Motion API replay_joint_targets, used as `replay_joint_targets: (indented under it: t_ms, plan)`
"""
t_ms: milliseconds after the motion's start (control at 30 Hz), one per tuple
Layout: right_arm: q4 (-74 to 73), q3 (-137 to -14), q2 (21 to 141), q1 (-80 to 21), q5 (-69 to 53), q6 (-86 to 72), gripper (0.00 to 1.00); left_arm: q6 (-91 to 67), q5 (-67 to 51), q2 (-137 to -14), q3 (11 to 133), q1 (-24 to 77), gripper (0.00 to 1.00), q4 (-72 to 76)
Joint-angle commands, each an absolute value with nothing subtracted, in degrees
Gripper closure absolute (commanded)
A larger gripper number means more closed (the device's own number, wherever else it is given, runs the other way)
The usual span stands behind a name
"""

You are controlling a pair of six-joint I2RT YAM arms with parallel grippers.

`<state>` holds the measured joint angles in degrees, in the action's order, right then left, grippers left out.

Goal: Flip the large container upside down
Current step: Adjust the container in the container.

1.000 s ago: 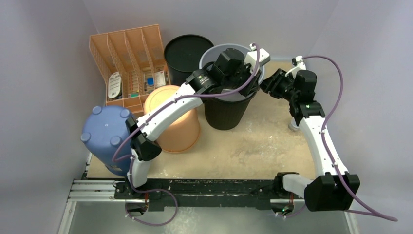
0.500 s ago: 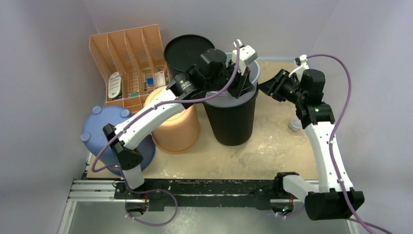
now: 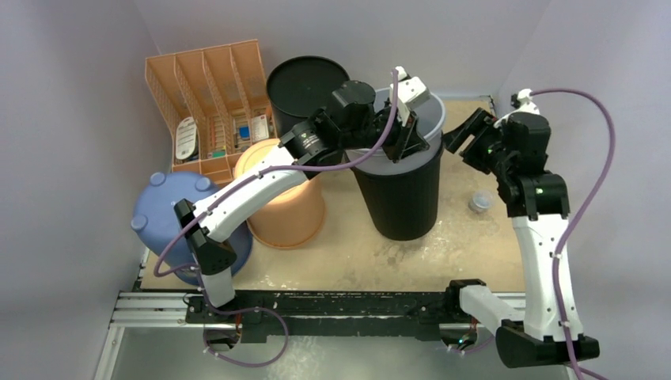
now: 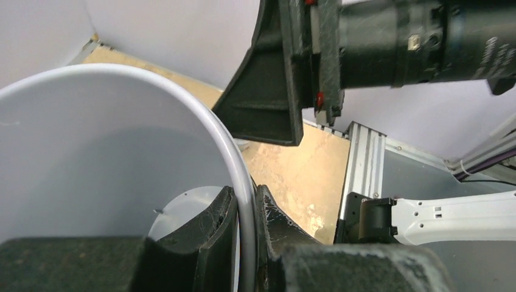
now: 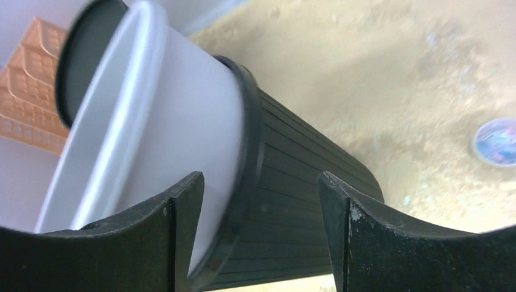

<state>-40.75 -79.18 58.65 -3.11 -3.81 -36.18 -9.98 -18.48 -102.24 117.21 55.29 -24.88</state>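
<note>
your left gripper (image 4: 246,210) pinches the pale rim of the bin (image 3: 399,198); the right gripper (image 5: 258,201) gapes wide, so brace the black side before tipping.

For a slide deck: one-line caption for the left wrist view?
Left gripper clamped on the thin rim of a pale grey round plastic bucket, tan tabletop beyond.

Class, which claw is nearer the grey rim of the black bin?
Left. The left claw pinches the rim; the right claw hangs open beside the black bin, apart.
</note>
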Motion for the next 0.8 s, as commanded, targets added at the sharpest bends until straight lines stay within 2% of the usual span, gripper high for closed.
replay_joint_targets:
  t_ms: [0,300,567,767]
  plan:
    - [-41.2,-88.6,56.6,-4.0,2.0,-32.0,0.27,-6.3,-26.7,-102.4,124.4,56.5,1.00,-11.8]
    - [-39.5,-96.8,56.9,-4.0,-0.1,-26.0,0.24,-3.4,-35.9,-107.2,127.2,56.9,1.00,-19.6]
    - [-38.6,-94.6,55.5,-4.0,1.9,-27.2,0.24,5.8,-32.2,-112.5,136.3,58.4,1.00,-34.7]
    - [-40.0,-93.6,55.2,-4.0,5.1,-28.7,0.24,12.3,-26.2,-109.0,134.4,58.7,1.00,-34.8]
